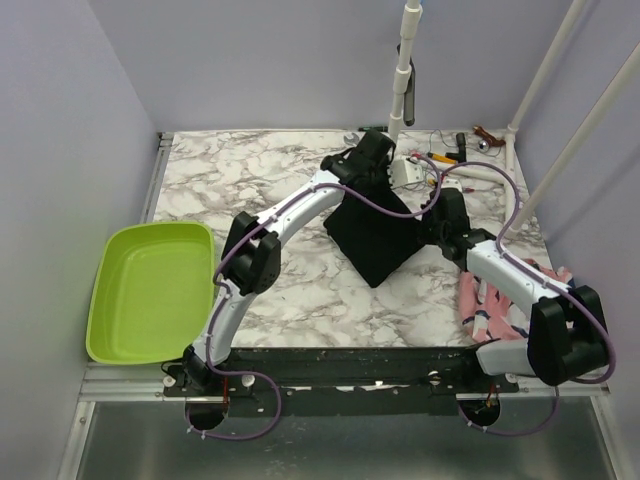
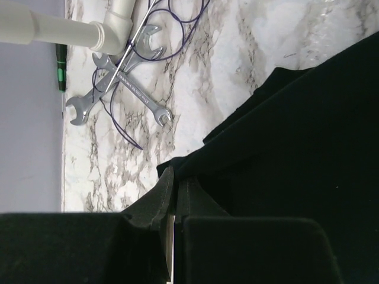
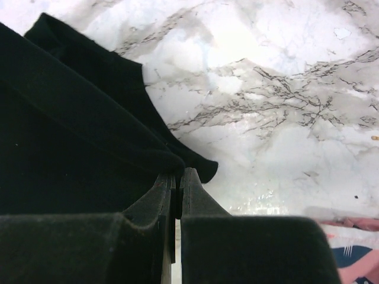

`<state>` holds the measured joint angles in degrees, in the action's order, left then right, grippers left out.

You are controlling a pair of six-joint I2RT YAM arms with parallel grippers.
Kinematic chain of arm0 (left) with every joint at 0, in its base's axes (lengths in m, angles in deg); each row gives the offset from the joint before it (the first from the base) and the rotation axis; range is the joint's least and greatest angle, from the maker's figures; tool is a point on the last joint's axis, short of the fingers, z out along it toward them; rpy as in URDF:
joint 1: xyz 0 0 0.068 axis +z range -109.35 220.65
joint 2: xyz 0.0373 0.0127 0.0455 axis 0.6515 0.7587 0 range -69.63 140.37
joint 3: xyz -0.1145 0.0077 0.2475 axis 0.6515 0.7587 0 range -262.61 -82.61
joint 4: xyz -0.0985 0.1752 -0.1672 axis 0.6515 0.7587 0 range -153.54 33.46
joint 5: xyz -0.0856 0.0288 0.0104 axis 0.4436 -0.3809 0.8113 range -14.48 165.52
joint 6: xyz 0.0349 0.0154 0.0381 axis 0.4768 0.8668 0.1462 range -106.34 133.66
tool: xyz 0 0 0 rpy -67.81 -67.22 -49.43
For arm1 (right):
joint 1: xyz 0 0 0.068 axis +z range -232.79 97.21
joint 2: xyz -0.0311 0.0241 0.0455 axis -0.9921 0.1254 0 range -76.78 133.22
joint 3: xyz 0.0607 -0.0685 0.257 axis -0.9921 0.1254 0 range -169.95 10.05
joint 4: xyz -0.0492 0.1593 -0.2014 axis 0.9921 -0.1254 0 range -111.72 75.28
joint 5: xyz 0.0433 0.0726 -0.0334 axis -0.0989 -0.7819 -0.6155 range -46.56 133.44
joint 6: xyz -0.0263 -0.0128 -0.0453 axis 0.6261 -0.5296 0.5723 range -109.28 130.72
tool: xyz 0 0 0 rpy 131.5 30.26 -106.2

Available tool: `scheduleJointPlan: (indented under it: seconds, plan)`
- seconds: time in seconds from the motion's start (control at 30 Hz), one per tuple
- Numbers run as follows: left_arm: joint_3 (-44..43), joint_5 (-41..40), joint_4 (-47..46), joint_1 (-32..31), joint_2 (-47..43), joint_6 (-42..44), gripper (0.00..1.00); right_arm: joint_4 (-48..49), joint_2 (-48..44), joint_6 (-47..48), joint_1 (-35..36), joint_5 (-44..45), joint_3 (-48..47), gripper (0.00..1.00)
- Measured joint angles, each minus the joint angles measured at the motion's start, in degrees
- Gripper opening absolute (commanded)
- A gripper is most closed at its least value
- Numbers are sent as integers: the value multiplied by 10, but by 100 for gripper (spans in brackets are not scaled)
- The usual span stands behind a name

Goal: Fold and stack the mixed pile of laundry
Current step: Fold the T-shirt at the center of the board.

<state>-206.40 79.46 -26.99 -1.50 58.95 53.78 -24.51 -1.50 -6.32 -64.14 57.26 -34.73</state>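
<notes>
Overhead first. The black garment point(image 1: 375, 235) lay mid-desk, drawn into a rough diamond between the two arms. The left jaws were at its far corner and the right jaws at its right corner. Its near point looked to rest on the desk point(image 1: 230, 170), though I could not tell how much of the cloth was lifted. The pink garment point(image 1: 500, 300) sat crumpled at the right edge, partly under the right arm and well apart from the black one. I could not pick out the striped piece with certainty. The green basin point(image 1: 150, 290) stood at the left edge, nothing visible in it.

Left wrist view: jaws pressed together, pinching a fold of the black garment's point(image 2: 296, 148) edge. Two spanners point(image 2: 118, 89) lay crossed on the marble beyond, clear of the cloth.

Right wrist view: jaws likewise pressed together, on a corner of the black garment point(image 3: 77, 130) where its hem doubled over. A scrap of the pink garment point(image 3: 355, 223) showed at the lower right.

Judgement — the step in hand was folding the black piece, with both corners gripped and nothing stacked yet. The next move called for both arms to travel together, and very soon let go of the held edge. If one arm led the other, the fold would likely skew.
</notes>
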Motion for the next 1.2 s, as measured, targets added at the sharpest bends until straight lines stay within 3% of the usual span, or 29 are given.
scheduleJointPlan:
  seconds: [0.27,0.3,0.37,0.4,0.47,0.53,0.57,0.73,0.8,0.83,0.93,1.07,1.2]
  plan:
    - [-41,-48,-3,-1,72,21,0,28,50,2,-32,-16,-10,1]
    - [-41,-51,-5,-1,75,24,0,31,53,2,-33,-17,-10,7]
    - [-43,-59,-10,-1,81,31,4,37,58,2,-36,-19,-10,31]
    - [-44,-62,-14,-1,84,33,29,40,60,0,-38,-19,-11,38]
    - [-44,-77,-21,-2,89,37,68,41,72,2,-42,-17,-20,43]
    - [-44,-94,-29,-2,92,35,86,39,89,5,-48,-11,-34,49]
    - [-44,-101,-33,-2,92,40,88,35,100,6,-51,-9,-45,49]
    - [-45,-128,-55,11,83,24,88,-6,116,13,-57,-4,-110,48]
    - [-38,-123,-45,21,63,4,80,-9,102,10,-54,-4,-120,47]
    - [-30,-120,-43,24,50,-3,72,-9,89,6,-50,-6,-118,45]
    - [49,-64,-39,38,-38,-49,51,13,38,-18,-24,-37,-78,40]
    - [113,32,-21,50,-128,-103,45,83,16,-88,0,-148,4,38]
    - [116,125,9,38,-113,-150,44,128,43,-138,0,-202,61,38]
